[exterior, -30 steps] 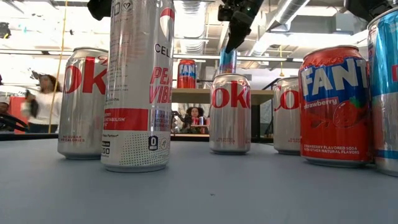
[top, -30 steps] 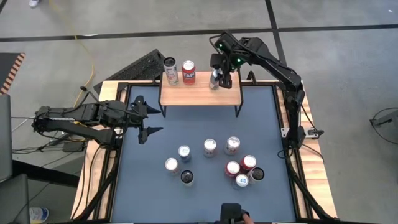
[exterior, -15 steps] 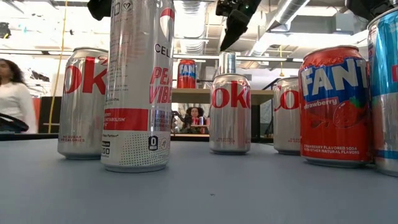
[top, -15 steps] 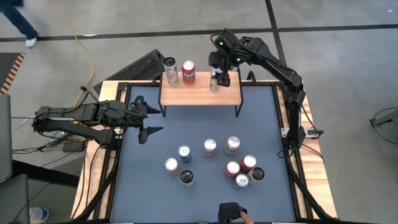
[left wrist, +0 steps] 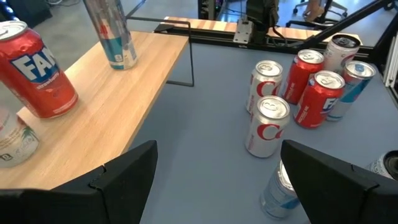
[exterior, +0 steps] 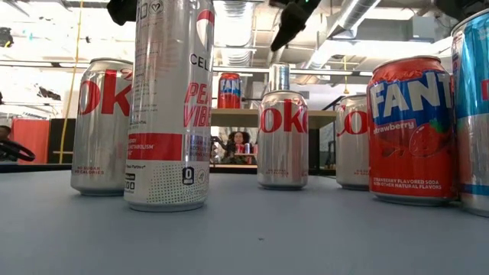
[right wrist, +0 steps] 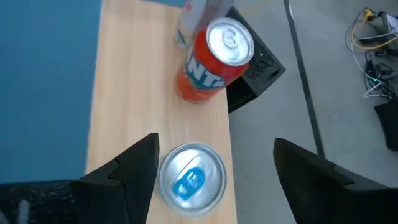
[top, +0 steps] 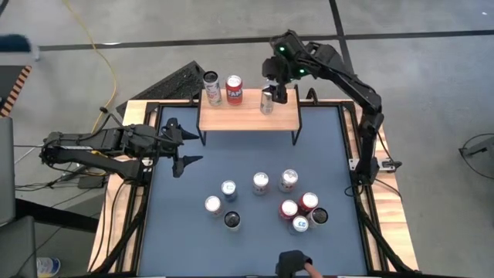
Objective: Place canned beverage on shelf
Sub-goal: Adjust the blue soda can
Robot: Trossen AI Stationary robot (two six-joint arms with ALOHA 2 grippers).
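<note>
The shelf (top: 248, 117) stands at the table's far edge on thin black legs. On its wooden top stand a silver can (top: 211, 87), a red Fanta can (top: 234, 89) and a slim silver-and-blue can (top: 267, 101), each upright on its base. My right gripper (top: 275, 86) hangs open just above and behind the slim can (right wrist: 193, 182), its fingers to either side and clear of it. In the low view its finger (exterior: 293, 21) is well above the can's top (exterior: 280, 75). My left gripper (top: 185, 144) waits open at the table's left side.
Several cans stand grouped on the blue mat (top: 332, 154) in the near half, among them Coke cans (top: 260, 182) and a red Fanta (exterior: 412, 126). The shelf's right end (top: 289, 116) is bare. A person's hand (top: 309, 269) shows at the near edge.
My right gripper has risen off the slim can and drawn back a little toward the far edge, tipping slightly. The can stays upright on the shelf where it was.
</note>
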